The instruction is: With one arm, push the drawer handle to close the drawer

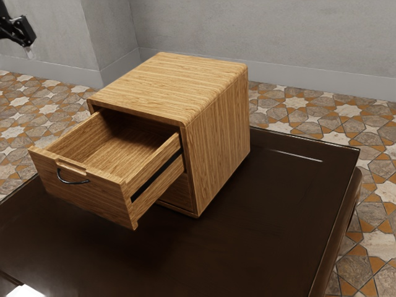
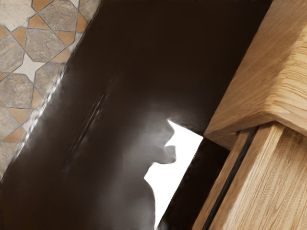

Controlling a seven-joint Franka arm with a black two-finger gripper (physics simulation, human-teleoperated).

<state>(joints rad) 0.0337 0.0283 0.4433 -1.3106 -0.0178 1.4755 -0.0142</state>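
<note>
Open drawer (image 1: 93, 198); below, apart from jaws

No text, label, brand, number or sign can be read in either the exterior view or the wrist view.

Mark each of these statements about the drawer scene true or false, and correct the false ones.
1. The drawer is standing open. True.
2. The handle is a dark, curved pull on the drawer's front. True.
3. The gripper is pressing on the handle. False: it hangs well away from it, at the exterior view's upper left.
4. The cabinet is painted white. False: it has a brown wood-grain finish.
5. The cabinet stands on a dark table. True.
</note>
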